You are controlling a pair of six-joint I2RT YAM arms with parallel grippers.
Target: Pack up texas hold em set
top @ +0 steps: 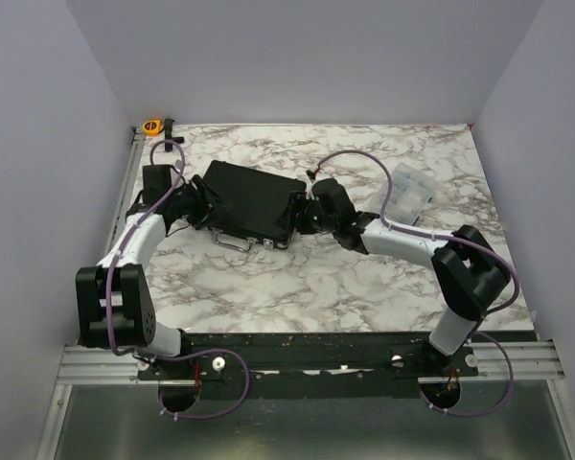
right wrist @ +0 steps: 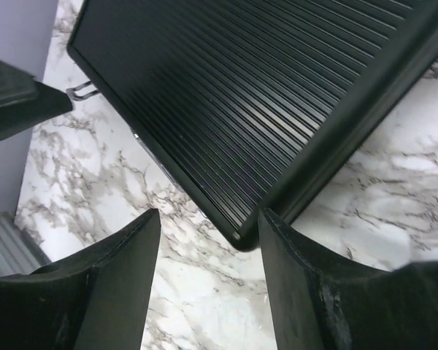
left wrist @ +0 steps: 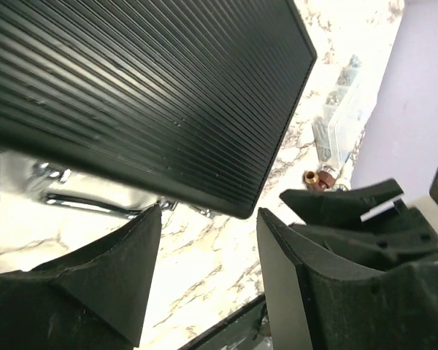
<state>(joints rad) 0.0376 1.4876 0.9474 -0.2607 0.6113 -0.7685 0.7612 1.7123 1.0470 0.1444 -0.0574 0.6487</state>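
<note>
From where I sat, the packing looked nearly finished. The case [top: 251, 199] lay shut on the table [top: 364, 287], in the far-left part and skewed to the edges, with its handle [top: 232, 240] facing the near edge. I saw no chips, cards or discs loose on the marble, so I judged the contents were inside. I could not tell from any view whether the latches were fastened (the handle side was mostly glare in the left wrist view). That check, and perhaps squaring the case up, seemed all that was left.

The left gripper [left wrist: 209, 219] sat at the case's left end and the right gripper [right wrist: 209, 217] at its right end. Each had its jaws apart at a middling width, with a corner of the ribbed lid just beyond the fingertips. Neither held anything.

For room, the widest free stretch was the marble between the case and the near edge. The left end was tighter, since the left arm worked close to the table's left edge and the wall beyond it. An orange tape roll [top: 152, 126] sat in the far-left corner, well apart from the case. A clear plastic bag [top: 412, 192] lay toward the right edge, apart from the right gripper, though that arm's cable looped near it.
</note>
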